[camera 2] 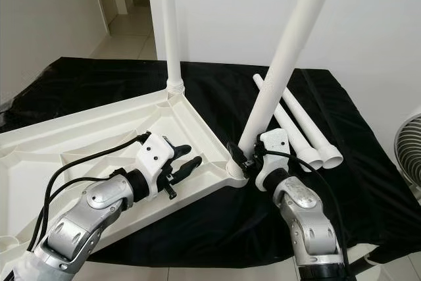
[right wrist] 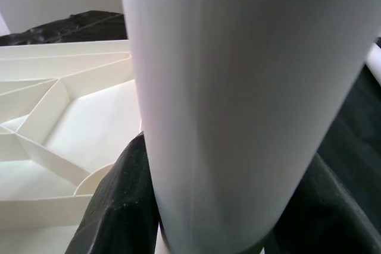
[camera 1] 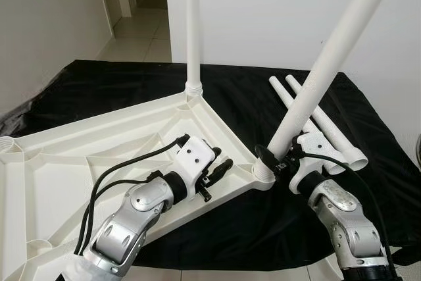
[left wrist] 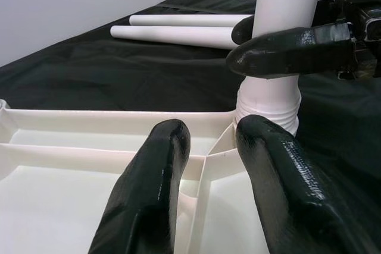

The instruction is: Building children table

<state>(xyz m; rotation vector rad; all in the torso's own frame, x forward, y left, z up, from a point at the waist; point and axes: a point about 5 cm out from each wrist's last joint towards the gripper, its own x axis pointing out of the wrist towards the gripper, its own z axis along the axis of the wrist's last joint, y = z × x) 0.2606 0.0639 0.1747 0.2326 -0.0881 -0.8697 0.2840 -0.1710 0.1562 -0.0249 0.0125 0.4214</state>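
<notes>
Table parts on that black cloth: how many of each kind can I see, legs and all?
Tabletop, lying upside down: 1
Legs standing in corner sockets: 2, one upright, one leaning held by the right gripper
Loose legs lying on the black cloth: 2
Total: 5 parts
</notes>
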